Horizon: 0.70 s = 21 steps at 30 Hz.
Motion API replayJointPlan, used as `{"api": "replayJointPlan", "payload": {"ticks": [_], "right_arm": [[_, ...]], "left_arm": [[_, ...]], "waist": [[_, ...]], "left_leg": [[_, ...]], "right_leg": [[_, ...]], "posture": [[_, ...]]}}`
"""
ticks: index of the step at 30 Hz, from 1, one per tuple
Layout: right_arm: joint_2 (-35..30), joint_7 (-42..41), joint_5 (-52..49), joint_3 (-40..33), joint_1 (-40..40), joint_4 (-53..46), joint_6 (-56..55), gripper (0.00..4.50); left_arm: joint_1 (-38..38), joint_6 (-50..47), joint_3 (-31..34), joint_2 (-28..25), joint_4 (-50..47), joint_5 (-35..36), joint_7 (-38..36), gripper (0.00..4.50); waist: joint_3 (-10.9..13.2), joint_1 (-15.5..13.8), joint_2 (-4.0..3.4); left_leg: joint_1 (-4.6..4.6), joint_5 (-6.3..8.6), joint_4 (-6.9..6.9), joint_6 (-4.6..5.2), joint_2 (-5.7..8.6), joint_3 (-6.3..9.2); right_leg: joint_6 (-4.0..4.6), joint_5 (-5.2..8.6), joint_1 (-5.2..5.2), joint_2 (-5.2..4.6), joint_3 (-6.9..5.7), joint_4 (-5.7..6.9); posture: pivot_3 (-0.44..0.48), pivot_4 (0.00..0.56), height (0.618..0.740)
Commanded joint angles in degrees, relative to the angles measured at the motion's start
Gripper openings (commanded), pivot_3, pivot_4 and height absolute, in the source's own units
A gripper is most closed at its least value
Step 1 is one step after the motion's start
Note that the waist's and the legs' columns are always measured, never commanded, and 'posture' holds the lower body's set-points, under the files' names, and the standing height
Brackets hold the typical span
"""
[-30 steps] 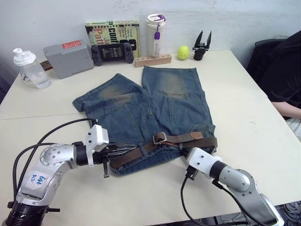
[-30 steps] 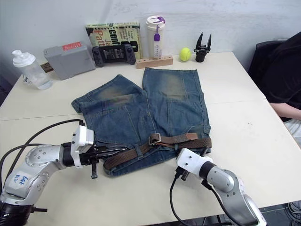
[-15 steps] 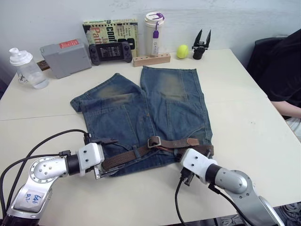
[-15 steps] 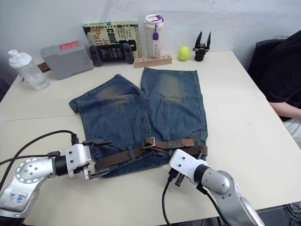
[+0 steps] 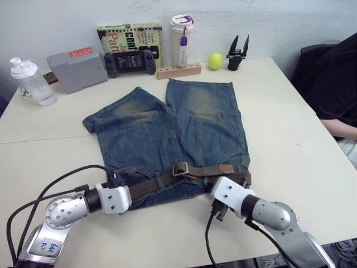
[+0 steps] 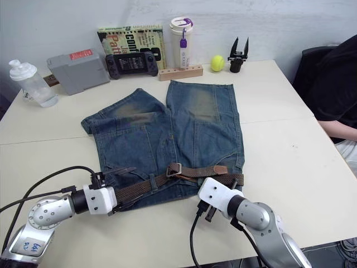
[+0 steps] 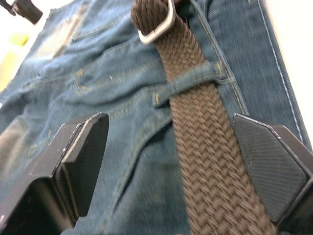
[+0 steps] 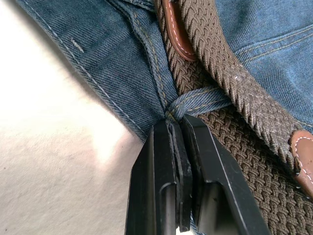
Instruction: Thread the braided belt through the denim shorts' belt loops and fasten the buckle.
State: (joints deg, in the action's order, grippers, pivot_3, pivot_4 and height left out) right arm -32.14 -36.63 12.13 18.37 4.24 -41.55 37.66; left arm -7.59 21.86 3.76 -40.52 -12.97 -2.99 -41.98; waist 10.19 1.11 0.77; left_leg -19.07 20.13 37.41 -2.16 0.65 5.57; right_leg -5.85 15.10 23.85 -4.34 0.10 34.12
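Observation:
The denim shorts lie flat on the table, waistband toward me. The braided belt runs along the waistband under a belt loop, and its tip passes through the silver buckle. The leather tip points right. My left gripper is open at the waistband's left end, one finger on each side of the belt. My right gripper is shut at the waistband's right part, its tips against another belt loop at the denim's edge.
Along the back edge stand a clear bottle, a grey box, a game controller, a book, a tumbler, a wooden block, a tennis ball and a black tool. A person sits at the right.
My left gripper has opened and drawn back toward the left end of the belt, now straddling it. The right gripper stays shut at the same loop.

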Motion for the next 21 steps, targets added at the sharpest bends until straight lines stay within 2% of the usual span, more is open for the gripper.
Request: {"api": "replayJointPlan", "payload": {"ticks": [1,8,9,10,11,14,18,21], "right_arm": [[-0.2,-1.1,-1.5,2.7,1.1,1.6,1.3,0.00],[-0.4,-0.9,-1.5,2.6,0.4,2.1,1.3,0.00],[-0.5,-0.8,-1.4,2.5,0.4,2.1,1.3,0.00],[-0.5,-0.8,-1.5,2.5,0.3,2.2,1.3,0.00],[-0.4,-0.8,-1.5,2.5,0.2,2.2,1.4,0.00],[-0.5,-0.8,-1.6,2.7,0.2,2.2,1.4,0.00],[-0.5,-0.8,-1.6,2.8,0.1,2.3,1.3,0.00],[-0.5,-0.7,-1.6,2.9,0.1,2.5,1.2,0.00]], "left_arm": [[-1.0,0.0,2.0,-0.9,0.2,0.1,1.1,4.44],[-2.9,0.1,2.5,-2.1,4.0,-3.0,3.4,4.44],[-3.2,0.2,2.5,-2.3,4.2,-3.2,3.8,3.89],[-3.5,0.5,2.4,-2.5,4.5,-3.4,4.0,3.71],[-3.7,0.7,2.2,-2.6,4.6,-3.5,4.1,3.13],[-4.5,0.8,2.3,-3.0,4.8,-4.5,5.0,1.99],[-5.2,0.3,2.6,-3.4,5.4,-5.3,6.4,0.12],[-5.3,0.1,3.7,-2.6,6.6,-5.0,8.5,0.06]], "waist": [[0.0,0.0,0.00],[0.0,0.4,-0.07],[0.0,0.4,-0.07],[0.0,0.4,-0.08],[0.0,0.3,-0.08],[0.0,0.3,-0.08],[0.0,0.3,-0.09],[0.0,0.4,-0.09]], "left_leg": [[0.00,0.00,0.00,0.00,0.00,0.00],[0.04,0.00,-0.01,0.00,0.00,-0.01],[0.08,0.00,-0.01,0.00,0.00,0.00],[0.14,0.00,-0.02,0.00,0.00,0.00],[0.21,0.00,-0.04,0.00,0.00,0.00],[0.38,0.00,-0.07,0.00,-0.02,0.00],[0.57,0.00,-0.11,0.00,-0.03,-0.03],[0.67,0.00,-0.15,0.00,-0.06,-0.03]], "right_leg": [[0.00,0.00,0.00,0.00,0.00,0.00],[0.00,0.00,-0.01,0.00,0.01,0.05],[0.00,0.00,-0.03,0.00,0.01,0.07],[0.01,0.01,-0.08,0.00,0.01,0.08],[0.03,0.02,-0.13,0.00,0.01,0.08],[0.06,0.04,-0.25,0.00,0.01,0.07],[0.07,0.05,-0.29,-0.01,0.04,0.07],[0.06,0.05,-0.29,-0.01,0.04,0.07]], "posture": [[0.000,0.150,0.705],[0.000,0.150,0.705],[0.000,0.150,0.705],[0.000,0.150,0.705],[0.000,0.150,0.705],[0.000,0.150,0.705],[0.000,0.150,0.705],[0.000,0.150,0.705]]}}
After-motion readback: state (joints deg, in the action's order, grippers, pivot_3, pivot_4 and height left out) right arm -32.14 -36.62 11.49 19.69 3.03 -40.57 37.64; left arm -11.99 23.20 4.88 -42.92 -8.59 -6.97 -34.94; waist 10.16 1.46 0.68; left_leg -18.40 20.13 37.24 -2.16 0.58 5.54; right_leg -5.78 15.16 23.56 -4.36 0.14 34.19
